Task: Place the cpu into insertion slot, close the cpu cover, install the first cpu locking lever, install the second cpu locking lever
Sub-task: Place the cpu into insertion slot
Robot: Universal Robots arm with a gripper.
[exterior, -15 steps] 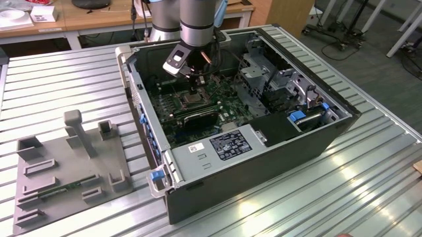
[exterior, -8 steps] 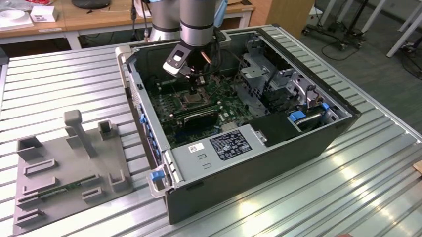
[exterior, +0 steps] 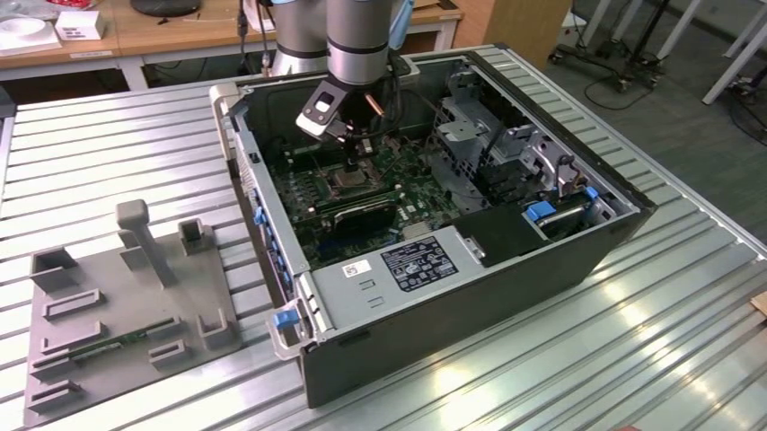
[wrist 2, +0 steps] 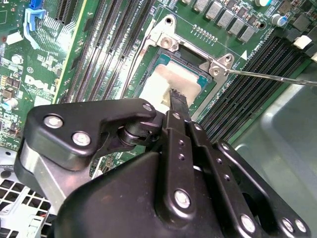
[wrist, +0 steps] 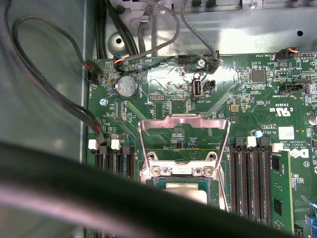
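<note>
Exterior view: high, angled down on the open case (exterior: 480,260) on the table (exterior: 671,359), mid-range. Both wrist views: close over the board (wrist: 223,99). Second looks past the gripper (wrist 2: 176,96); first shows the open socket cover. All three share the cpu (wrist 2: 171,74).

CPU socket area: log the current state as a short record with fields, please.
cpu: lying in the slot
cover: swung open, standing up off the slot
lever: thin rod angled out from the slot corner, not latched down
gripper: down inside the case, tip right at the cpu
</note>
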